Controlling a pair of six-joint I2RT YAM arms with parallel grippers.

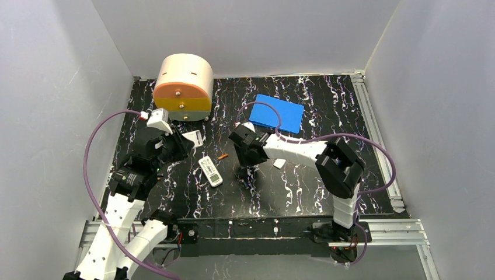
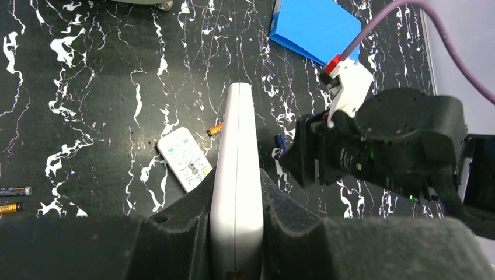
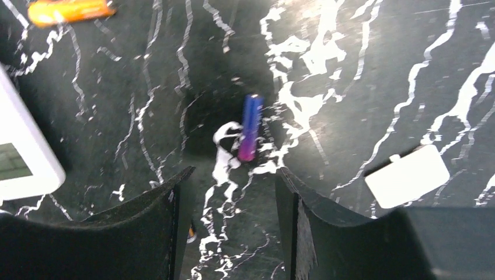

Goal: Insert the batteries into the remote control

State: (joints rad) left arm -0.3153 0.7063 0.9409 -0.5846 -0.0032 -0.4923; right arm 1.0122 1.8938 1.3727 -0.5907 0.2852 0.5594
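The left jaws grip a white remote [image 2: 236, 175] on its edge. A second remote [image 1: 211, 171] and an orange battery [image 1: 222, 156] lie on the tabletop [image 1: 292, 192]. The right jaws hang half open over a purple battery [image 3: 250, 127], not touching.

Item count, table surface

Remote controls: two, namely the edge-on remote [image 2: 236, 169] and the face-up remote [image 2: 185, 158]. Batteries in view: four, namely the orange battery [image 2: 215, 129] beside the face-up remote, the purple battery [image 3: 250, 127], and, at the left edge of the left wrist view, the dark battery [image 2: 14, 191] and the second orange battery [image 2: 8, 206]. White cover plate [image 3: 407, 176]: one. Blue pad [image 1: 276, 112]: one. Drum-shaped container [image 1: 182, 87]: one.
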